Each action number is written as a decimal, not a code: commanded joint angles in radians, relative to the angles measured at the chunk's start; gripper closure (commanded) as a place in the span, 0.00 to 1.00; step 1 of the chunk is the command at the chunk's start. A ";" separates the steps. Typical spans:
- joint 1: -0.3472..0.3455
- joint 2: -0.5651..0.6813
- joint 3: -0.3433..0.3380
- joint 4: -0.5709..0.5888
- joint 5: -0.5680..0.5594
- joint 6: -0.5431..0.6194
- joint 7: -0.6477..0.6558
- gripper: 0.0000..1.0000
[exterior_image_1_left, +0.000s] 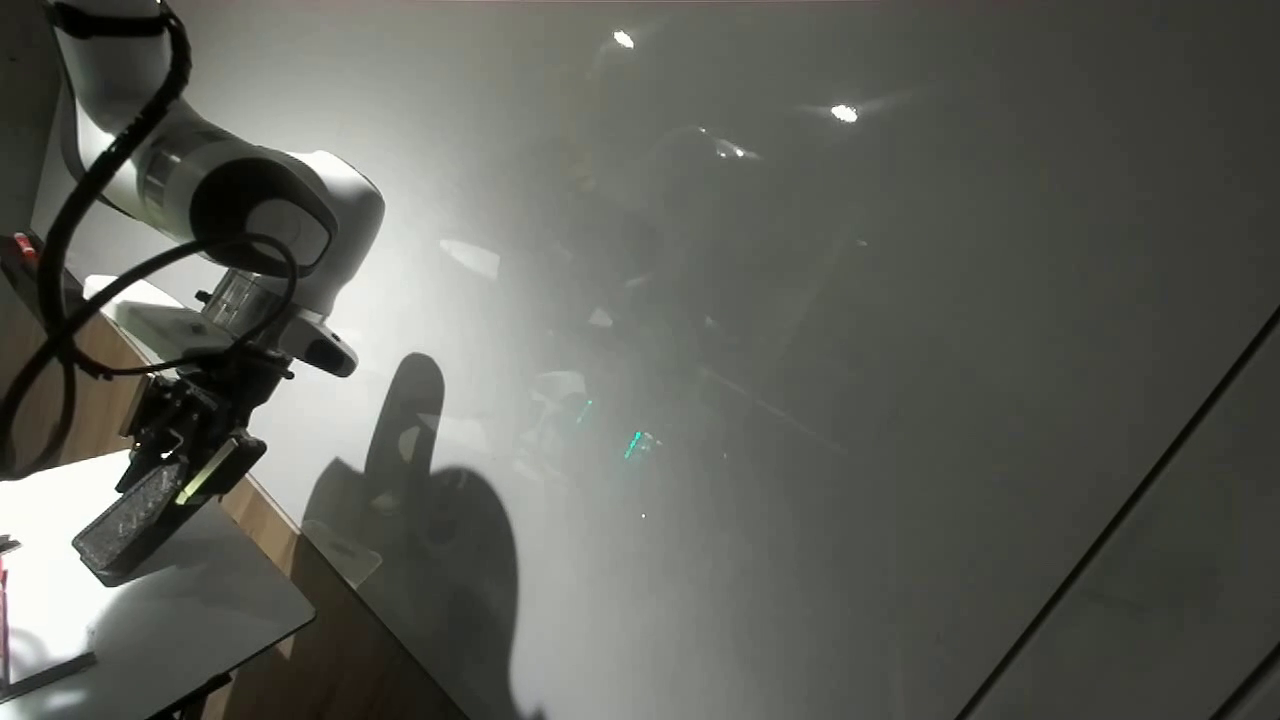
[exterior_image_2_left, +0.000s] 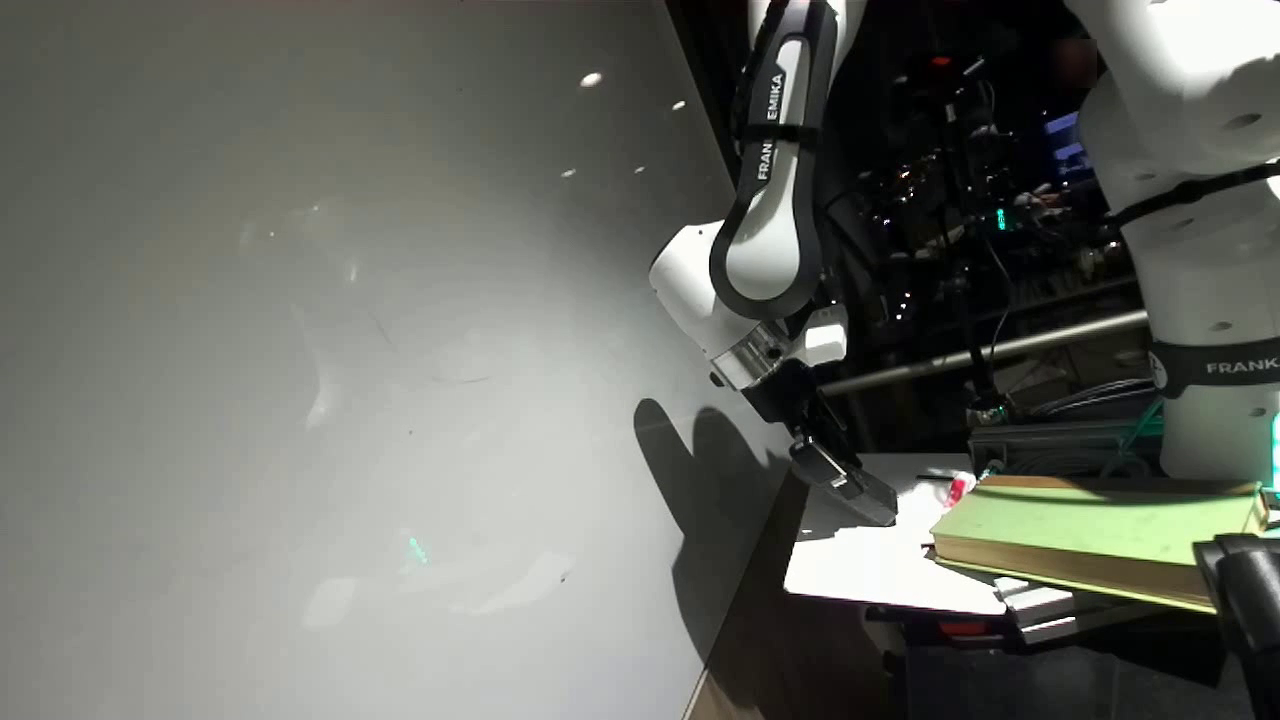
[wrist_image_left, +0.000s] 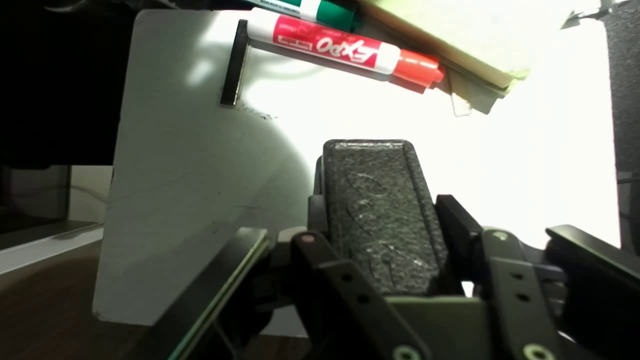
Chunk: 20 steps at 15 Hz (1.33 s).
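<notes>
Wrist view has the claw (wrist_image_left: 384, 216) gripping a dark block that looks like a whiteboard eraser (wrist_image_left: 372, 180), its narrow width set between the fingers (wrist_image_left: 460, 226) and its free end sticking out beyond them. Both exterior views show the eraser slanted downward over a white board (wrist_image_left: 175, 215); whether its lower end touches the board I cannot tell. It is probably light, with a stiff body and perhaps a little give in the speckled face, where curved marks show. That coarse texture should not be slippery, and nothing about it suggests fragility. The best hold is likely across the two long sides, near mid-length; with this much overhang, the block could pivot if its tip is pushed. A red marker (wrist_image_left: 345, 47) and a green marker (wrist_image_left: 336, 14) lie near a green-covered book (exterior_image_2_left: 1100, 525).
</notes>
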 joint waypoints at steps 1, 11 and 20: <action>0.005 0.020 -0.002 0.015 0.006 0.011 -0.002 0.16; 0.004 0.030 -0.003 0.020 0.016 0.017 -0.010 0.00; 0.031 -0.005 0.022 0.020 0.003 0.097 -0.004 0.00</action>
